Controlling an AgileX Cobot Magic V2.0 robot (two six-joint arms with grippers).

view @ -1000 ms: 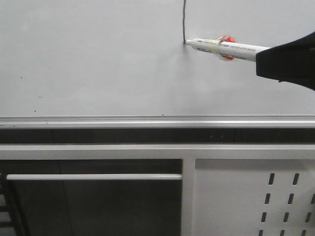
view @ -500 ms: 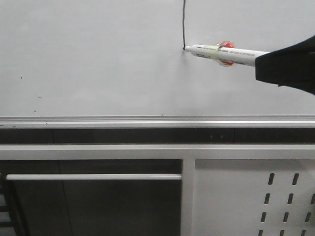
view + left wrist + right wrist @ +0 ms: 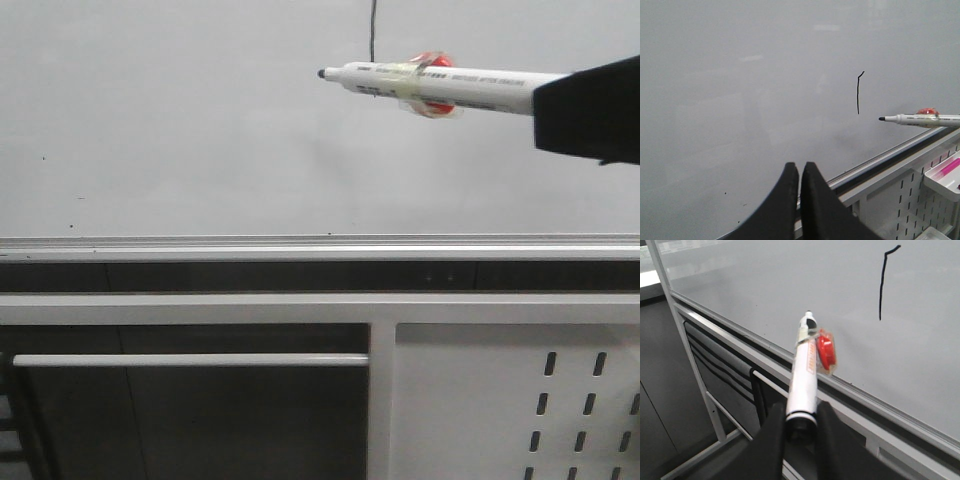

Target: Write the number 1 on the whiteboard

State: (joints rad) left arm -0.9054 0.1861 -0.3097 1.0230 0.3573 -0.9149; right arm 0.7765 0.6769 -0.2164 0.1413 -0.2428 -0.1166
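Observation:
The whiteboard fills the upper front view, with a silver rail along its lower edge. A thin black vertical stroke, the number 1, shows on it, seen whole as the number 1 and the number 1 in the wrist views. My right gripper is shut on the rear of a white marker pen with a red tab taped on. The pen tip points left, lifted off the board, clear of the stroke's lower end. My left gripper is shut on nothing, in front of the board's lower part.
Below the whiteboard rail stands a white metal frame with a slotted panel and a horizontal bar. A small tray with a pink pen hangs on the panel at the right.
The pen tip left the board at the stroke's lower end, then rose and moved left, away from the surface. The stroke stays on the board.

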